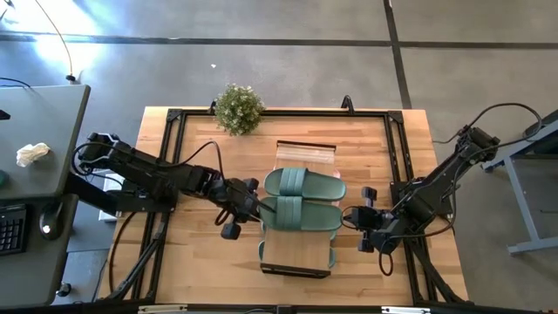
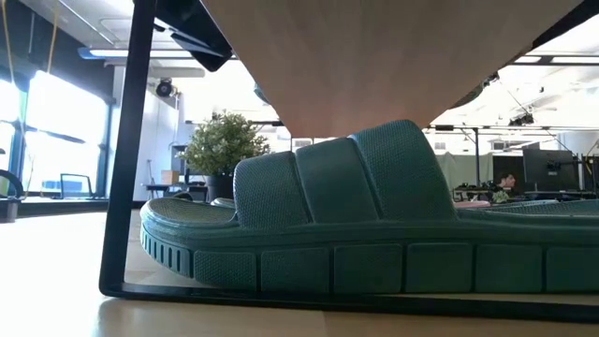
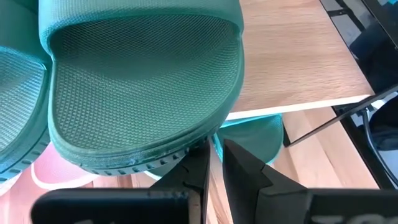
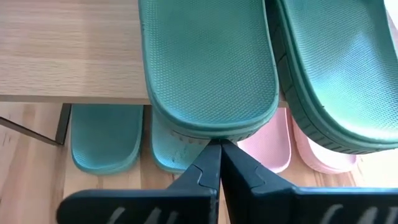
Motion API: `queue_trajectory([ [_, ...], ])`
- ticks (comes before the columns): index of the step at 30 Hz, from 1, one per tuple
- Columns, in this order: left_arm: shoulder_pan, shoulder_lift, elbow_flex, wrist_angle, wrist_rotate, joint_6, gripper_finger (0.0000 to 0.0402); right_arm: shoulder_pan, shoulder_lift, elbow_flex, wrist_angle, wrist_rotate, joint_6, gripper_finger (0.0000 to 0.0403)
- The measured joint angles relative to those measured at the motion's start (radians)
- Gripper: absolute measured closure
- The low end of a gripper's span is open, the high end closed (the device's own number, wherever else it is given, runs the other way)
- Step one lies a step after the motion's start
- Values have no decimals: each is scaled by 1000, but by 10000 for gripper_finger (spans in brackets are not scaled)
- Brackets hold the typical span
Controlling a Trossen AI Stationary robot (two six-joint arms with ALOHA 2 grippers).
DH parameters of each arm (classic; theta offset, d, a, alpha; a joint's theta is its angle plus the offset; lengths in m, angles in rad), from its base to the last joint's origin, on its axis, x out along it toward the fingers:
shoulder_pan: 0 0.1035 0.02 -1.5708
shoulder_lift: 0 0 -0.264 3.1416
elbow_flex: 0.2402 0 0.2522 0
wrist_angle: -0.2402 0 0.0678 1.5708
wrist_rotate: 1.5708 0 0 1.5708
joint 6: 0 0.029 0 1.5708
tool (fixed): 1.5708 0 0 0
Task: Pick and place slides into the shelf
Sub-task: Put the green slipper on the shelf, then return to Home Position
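Observation:
The light-wood shelf [image 1: 296, 253] stands mid-table. Two sage green slides lie side by side across its top plank: a far one [image 1: 303, 183] and a near one [image 1: 301, 215]. The near one's ends overhang the plank. My left gripper [image 1: 253, 206] is at its left end, fingers all but shut with only a thin slit between them. My right gripper [image 1: 352, 216] is shut at its right end. On the tiers below rest more green slides [image 4: 102, 137] and pink slides [image 4: 273, 146]. In the low view, one green slide [image 2: 374, 225] rests on its sole under the plank. My left gripper [image 3: 214, 163] meets the near slide's end at the sole rim [image 3: 186, 148] with its fingertips, slanting down from the table's left; nothing is between the fingers. The slide lies flat on the plank. My right gripper [image 4: 219, 149] touches the rounded sole rim [image 4: 214, 132] of the slide's other end with its shut fingertips, slanting down from the table's right.
A small potted plant [image 1: 238, 108] stands at the table's far edge, left of the shelf. Black frame rails [image 1: 397, 148] run along the table's sides. A grey desk [image 1: 39, 139] with a keyboard stands left of the table.

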Motion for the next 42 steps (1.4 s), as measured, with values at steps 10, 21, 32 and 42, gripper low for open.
queue_trajectory([
  [10, 0, 0, 0, -40, 22, 0, 369, 0, 0, 0, -36, -19, 31, 403],
  [21, 0, -2, 0, -75, 55, -1, 369, 0, 0, 0, -57, -38, 52, 403],
  [32, 0, -10, -1, -146, 66, -8, 369, -21, -24, 64, -419, 50, 446, 403],
  [42, 0, -22, -1, -142, 37, -9, 369, -139, -203, -71, -231, -2, 306, 403],
])
